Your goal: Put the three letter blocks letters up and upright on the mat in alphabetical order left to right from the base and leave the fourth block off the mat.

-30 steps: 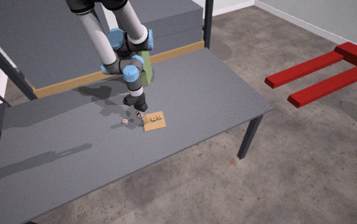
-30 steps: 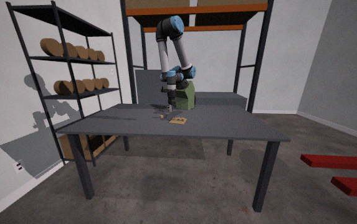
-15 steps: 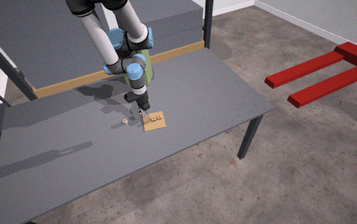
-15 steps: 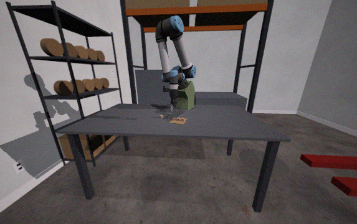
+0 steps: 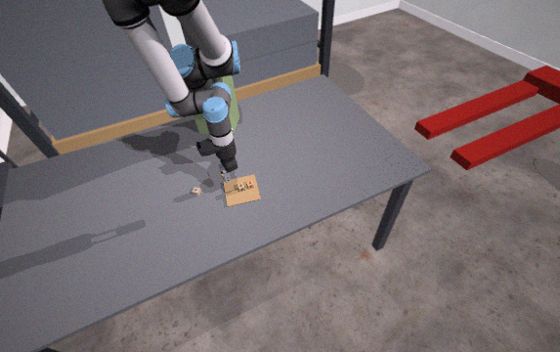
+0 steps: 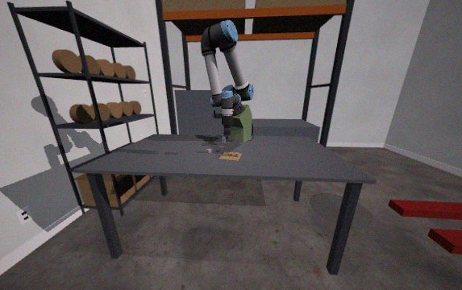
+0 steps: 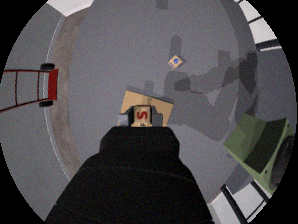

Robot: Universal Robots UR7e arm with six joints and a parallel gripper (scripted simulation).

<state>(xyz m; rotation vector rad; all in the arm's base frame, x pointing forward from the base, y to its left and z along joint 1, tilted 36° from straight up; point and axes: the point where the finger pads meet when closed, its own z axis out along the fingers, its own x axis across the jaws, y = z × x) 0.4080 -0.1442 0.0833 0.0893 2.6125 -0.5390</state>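
- My gripper (image 5: 226, 176) hangs above the upper left corner of the tan mat (image 5: 243, 197), at the top view's centre — fingers pinching a block with a red letter (image 7: 141, 115).
- Two more lettered blocks (image 5: 245, 185) sit side by side on the mat's upper part.
- The fourth block (image 5: 195, 191) lies on the grey table (image 5: 309, 147), left of the mat and well apart from it.

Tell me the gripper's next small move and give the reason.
Probably carry the held block the last bit over the mat and lower it beside the two blocks already there. The gripper is shut on it above the mat's near edge, while the fourth block lies off the mat.
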